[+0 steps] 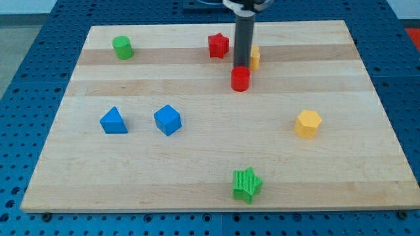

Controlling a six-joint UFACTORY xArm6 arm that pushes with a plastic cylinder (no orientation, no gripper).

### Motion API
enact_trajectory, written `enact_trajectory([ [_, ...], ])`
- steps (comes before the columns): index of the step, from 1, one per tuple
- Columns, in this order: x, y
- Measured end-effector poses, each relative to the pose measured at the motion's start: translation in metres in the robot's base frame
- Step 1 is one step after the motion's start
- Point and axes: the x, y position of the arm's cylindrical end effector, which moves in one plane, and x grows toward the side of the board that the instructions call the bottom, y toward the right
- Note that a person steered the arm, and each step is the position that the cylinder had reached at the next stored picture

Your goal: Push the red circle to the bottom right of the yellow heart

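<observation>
The red circle (241, 78) sits on the wooden board a little above centre. My tip (241, 67) stands right at its top edge, touching or nearly so. The yellow heart (254, 58) is partly hidden behind the rod, just up and to the right of the red circle. The red circle lies below and slightly left of the yellow heart.
A red star (218, 45) lies left of the rod. A green cylinder (122, 47) is at top left. A blue triangle (113, 121) and blue cube (167, 120) are at mid left. A yellow hexagon (308, 123) is at right. A green star (247, 185) is at bottom centre.
</observation>
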Motion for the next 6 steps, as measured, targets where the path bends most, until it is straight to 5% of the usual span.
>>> enact_trajectory([
  [1,0.000,-0.045],
  [3,0.054,-0.044],
  [6,0.046,0.086],
])
